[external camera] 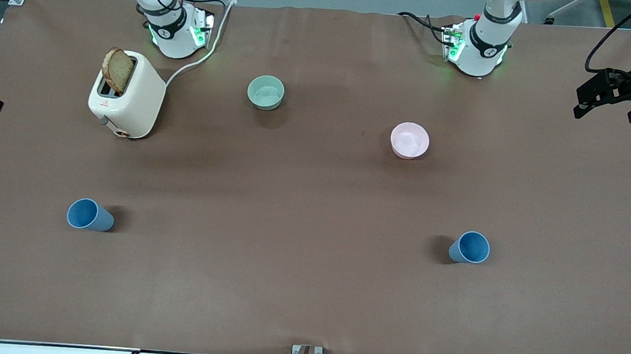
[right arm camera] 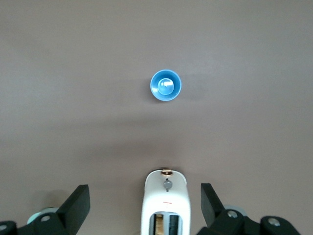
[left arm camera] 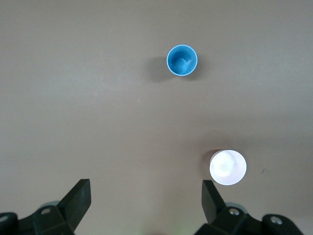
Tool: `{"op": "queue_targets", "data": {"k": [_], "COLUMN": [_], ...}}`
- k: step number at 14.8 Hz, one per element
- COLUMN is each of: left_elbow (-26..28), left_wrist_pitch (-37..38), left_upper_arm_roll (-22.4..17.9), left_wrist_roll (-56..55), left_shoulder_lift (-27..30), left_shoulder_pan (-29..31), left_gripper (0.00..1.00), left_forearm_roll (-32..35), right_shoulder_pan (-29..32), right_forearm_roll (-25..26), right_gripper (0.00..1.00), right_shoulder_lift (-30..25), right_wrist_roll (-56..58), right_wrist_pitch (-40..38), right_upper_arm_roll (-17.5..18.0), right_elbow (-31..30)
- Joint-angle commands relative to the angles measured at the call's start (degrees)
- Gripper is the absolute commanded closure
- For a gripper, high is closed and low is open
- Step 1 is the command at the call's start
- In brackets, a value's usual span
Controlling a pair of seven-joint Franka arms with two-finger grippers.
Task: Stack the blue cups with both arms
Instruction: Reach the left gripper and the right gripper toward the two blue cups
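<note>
Two blue cups stand upright, mouths up, on the brown table, both nearer the front camera than the bowls. One cup (external camera: pixel 89 215) is toward the right arm's end and also shows in the right wrist view (right arm camera: pixel 166 85). The other cup (external camera: pixel 470 248) is toward the left arm's end and also shows in the left wrist view (left arm camera: pixel 182 60). My left gripper (left arm camera: pixel 145 198) is open and empty, high over the table beside the pink bowl (left arm camera: pixel 228 167). My right gripper (right arm camera: pixel 145 203) is open and empty, high over the toaster (right arm camera: pixel 165 205). Both grippers show in the front view.
A cream toaster (external camera: pixel 126 97) with a bread slice (external camera: pixel 117 70) and its cord stands near the right arm's base. A pale green bowl (external camera: pixel 266 92) and a pink bowl (external camera: pixel 409 140) sit farther from the front camera than the cups. My black grippers (external camera: pixel 610 92) overhang the table ends.
</note>
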State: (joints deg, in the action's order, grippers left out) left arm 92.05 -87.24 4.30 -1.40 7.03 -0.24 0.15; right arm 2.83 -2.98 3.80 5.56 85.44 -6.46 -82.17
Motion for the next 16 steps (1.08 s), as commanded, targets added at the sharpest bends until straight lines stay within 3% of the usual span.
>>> {"op": "queue_targets", "data": {"k": [1, 6, 13, 16], "left_elbow": [-1.1, -4.2, 4.4, 4.4], "left_wrist_pitch": [2.8, 0.9, -27.0, -36.8], "left_upper_arm_roll": [0.1, 0.1, -0.1, -0.1], "left_wrist_roll": [1.7, 1.6, 0.4, -0.1], "left_shoulder_lift": [-0.1, -7.8, -23.2, -31.3], "left_shoulder_pan": [0.1, 0.6, 0.4, 0.4], "left_gripper": [0.0, 0.0, 0.0, 0.0], "left_forearm_roll": [-0.5, -0.2, 0.3, 0.2], "right_shoulder_pan": [2.1, 2.0, 1.1, 1.2], "right_forearm_roll": [0.8, 0.8, 0.2, 0.8], "right_gripper": [0.0, 0.0, 0.0, 0.0], "right_shoulder_lift": [-3.9, -6.1, -0.3, 3.1], "right_wrist_roll": [-3.1, -3.1, -2.9, -2.3], "right_wrist_pitch": [0.3, 3.2, 3.5, 5.2], "right_upper_arm_roll": [2.6, 2.3, 2.3, 2.2], "right_elbow": [-4.7, -8.3, -4.4, -4.4]}}
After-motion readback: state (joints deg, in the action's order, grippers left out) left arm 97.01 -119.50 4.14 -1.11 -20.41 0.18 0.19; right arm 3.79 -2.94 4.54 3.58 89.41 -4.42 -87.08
